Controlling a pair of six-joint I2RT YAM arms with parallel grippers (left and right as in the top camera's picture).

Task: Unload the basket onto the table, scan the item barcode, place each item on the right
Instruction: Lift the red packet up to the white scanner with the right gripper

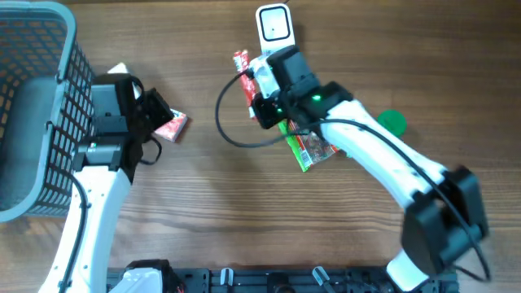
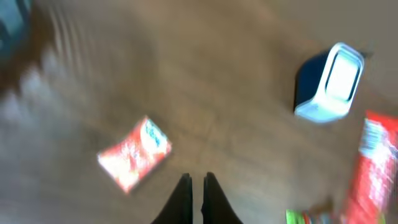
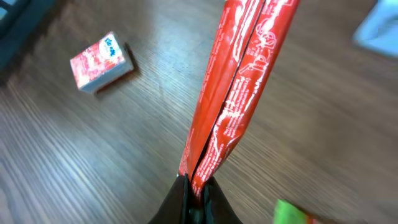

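Observation:
My right gripper (image 3: 196,183) is shut on the lower end of a long red snack packet (image 3: 236,93), which stands up away from the jaws. From overhead that packet (image 1: 242,62) sticks out of the right gripper (image 1: 253,83) just left of the white barcode scanner (image 1: 273,24). My left gripper (image 2: 196,180) is shut and empty, hovering over the table near a small red box (image 2: 134,154). In the overhead view the left gripper (image 1: 165,111) sits beside that box (image 1: 173,126). A barcode is visible on the green and red packet.
A grey mesh basket (image 1: 32,49) fills the far left. A green and red packet (image 1: 310,147) lies under the right arm, and a green round object (image 1: 394,122) lies to its right. A black cable (image 1: 232,130) loops across the middle of the wooden table.

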